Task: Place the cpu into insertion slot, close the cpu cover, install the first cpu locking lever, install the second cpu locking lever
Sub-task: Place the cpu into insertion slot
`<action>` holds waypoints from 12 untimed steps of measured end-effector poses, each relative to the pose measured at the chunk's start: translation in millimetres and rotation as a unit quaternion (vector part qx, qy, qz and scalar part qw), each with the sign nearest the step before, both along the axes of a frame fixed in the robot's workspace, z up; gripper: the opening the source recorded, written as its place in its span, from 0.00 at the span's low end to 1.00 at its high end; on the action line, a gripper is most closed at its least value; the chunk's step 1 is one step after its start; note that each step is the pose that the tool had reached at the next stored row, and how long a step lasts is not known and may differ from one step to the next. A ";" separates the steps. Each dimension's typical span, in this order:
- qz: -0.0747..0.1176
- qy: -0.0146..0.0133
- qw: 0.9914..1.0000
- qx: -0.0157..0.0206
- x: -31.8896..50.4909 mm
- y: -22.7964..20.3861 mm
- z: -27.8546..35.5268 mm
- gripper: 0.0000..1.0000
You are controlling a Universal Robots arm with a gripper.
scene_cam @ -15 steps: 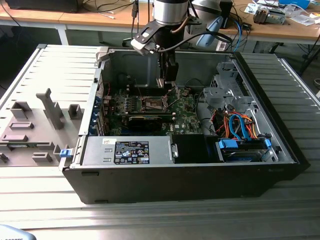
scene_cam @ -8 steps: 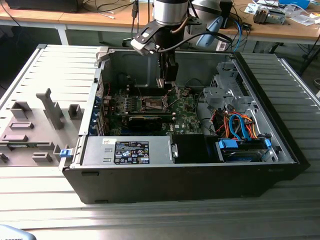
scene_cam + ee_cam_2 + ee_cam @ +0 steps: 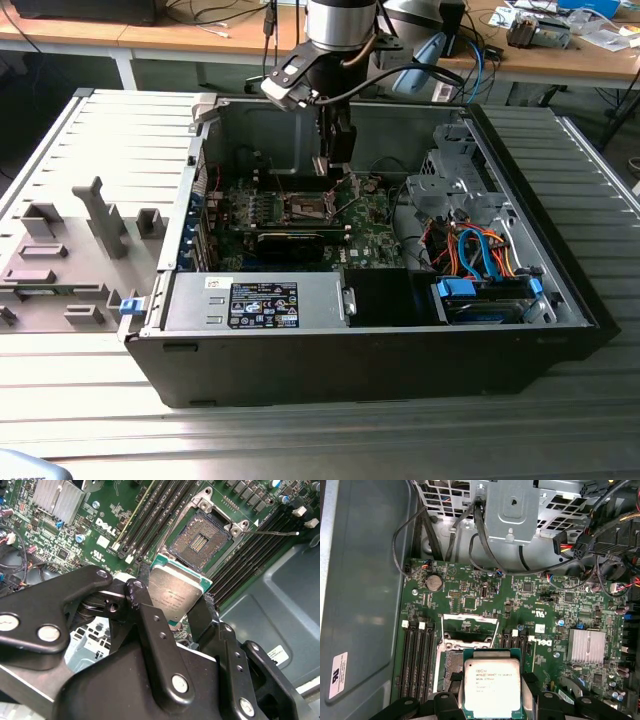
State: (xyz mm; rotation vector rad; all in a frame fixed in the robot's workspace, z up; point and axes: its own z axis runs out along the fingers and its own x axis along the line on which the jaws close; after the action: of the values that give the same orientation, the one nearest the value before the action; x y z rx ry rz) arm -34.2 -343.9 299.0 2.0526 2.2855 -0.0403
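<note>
step: first one, putting the processor chip (image 3: 492,687) into the socket (image 3: 200,542); chip not seated yet, judging by the bare recess.
end effector: (image 3: 175,600) fingers closed onto two opposite edges of the chip, metal top facing the cameras, nothing else held.
chip location: in the air above the green motherboard (image 3: 520,610), just beside the socket, partly overlapping its rim in the first wrist view; not touching it as far as I can tell.
socket: recess open and empty, contact field exposed.
socket cover: (image 3: 470,625) flipped up on its hinge, off the recess.
lever: thin metal rod (image 3: 277,531) sticks out from a socket corner, looks released; the second lever I can't make out.
what the placing calls for (judgement): chip square over the recess, level, corners matched to the socket, gentle descent, no sideways sliding on the contacts.
exterior view adds: whole open computer case (image 3: 400,350) lying on the ribbed table (image 3: 300,440); arm comes in from 12 o'clock, end effector (image 3: 335,160) hangs over the board, socket (image 3: 308,208) about 7 o'clock of its tip; drive cables (image 3: 470,250) at 3 o'clock of the board. Chip too small to make out there.
second wrist view adds: the grip itself, finger links, the gap between chip and socket.
first wrist view adds: chip top face, the raised cover, heat sink (image 3: 587,645).
</note>
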 end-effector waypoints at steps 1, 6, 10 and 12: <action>-0.001 0.000 1.000 0.000 0.0 0.0 0.0 0.55; -0.006 0.000 1.000 0.000 0.0 0.0 -0.3 0.55; -0.011 0.000 1.000 0.000 0.0 0.0 -0.5 0.55; -0.012 0.000 1.000 0.000 0.0 0.0 -0.5 0.55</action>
State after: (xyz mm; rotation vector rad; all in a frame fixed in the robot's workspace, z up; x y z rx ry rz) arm -34.2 -343.9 298.5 2.0807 2.2604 -0.0418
